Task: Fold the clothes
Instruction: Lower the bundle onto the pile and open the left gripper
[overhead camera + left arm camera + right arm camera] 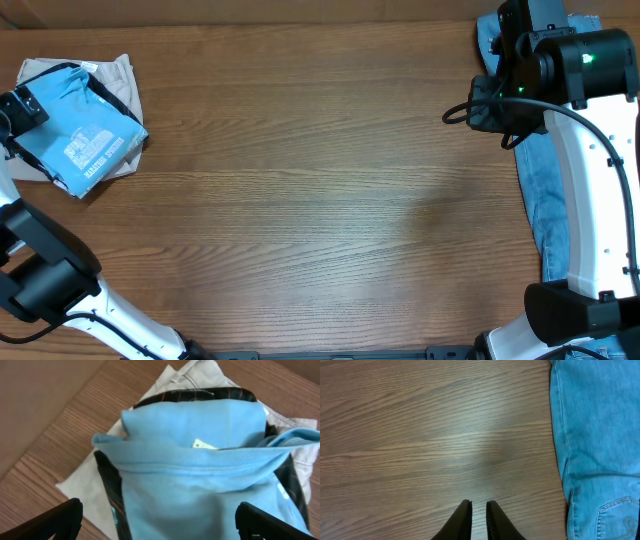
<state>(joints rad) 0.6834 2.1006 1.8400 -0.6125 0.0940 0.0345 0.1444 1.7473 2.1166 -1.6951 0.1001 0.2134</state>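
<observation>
The clothes, a light sky-blue T-shirt [85,125], lie folded on top of a small pile at the table's far left, white print facing up. In the left wrist view the T-shirt [200,475] fills the middle, with a small white label [202,444] at its collar. My left gripper [160,522] hangs just above it, jaws wide open, one black finger on each side and nothing held. At the far right my right gripper [479,510] hovers over bare wood, shut with only a thin slit, holding nothing.
Under the T-shirt lie a dark garment with striped trim [107,480] and a beige cloth [125,80]. Blue denim jeans [545,200] stretch along the table's right edge, partly under the right arm [590,190]. Bare wood [320,180] spans the middle.
</observation>
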